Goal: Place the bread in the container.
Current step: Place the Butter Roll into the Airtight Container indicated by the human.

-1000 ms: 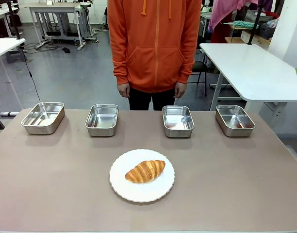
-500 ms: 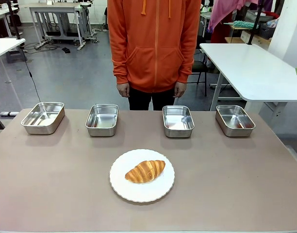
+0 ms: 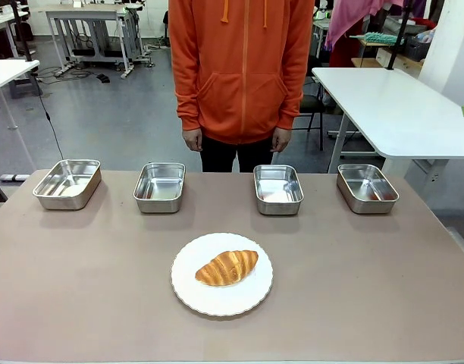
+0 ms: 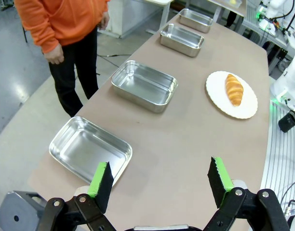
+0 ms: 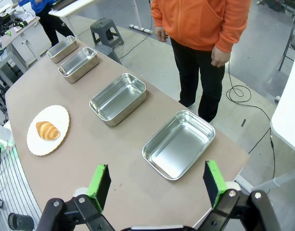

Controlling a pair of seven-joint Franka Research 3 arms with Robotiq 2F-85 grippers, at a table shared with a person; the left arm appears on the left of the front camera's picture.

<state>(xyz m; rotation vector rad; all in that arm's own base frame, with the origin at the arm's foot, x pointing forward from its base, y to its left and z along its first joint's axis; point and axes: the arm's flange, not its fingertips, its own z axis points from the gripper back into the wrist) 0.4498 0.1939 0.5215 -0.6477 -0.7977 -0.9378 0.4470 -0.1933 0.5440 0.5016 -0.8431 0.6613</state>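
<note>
Matte brown table [image 3: 80, 303]: ridged croissant [image 3: 227, 267] on scalloped plate [image 3: 209, 299], shiny steel pans [image 3: 159, 187] behind; both jaws gaping.

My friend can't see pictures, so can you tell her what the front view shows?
A golden croissant lies on a round white plate in the middle of a brown table. Behind it, four empty steel pans stand in a row, and a person in an orange hoodie stands at the far edge.

Pans [image 3: 158, 205] shiny polished metal; plate [image 3: 217, 299] matt white; bread [image 3: 227, 267] flaky, ridged crust; tabletop [image 3: 368, 288] matt, smooth.
</note>
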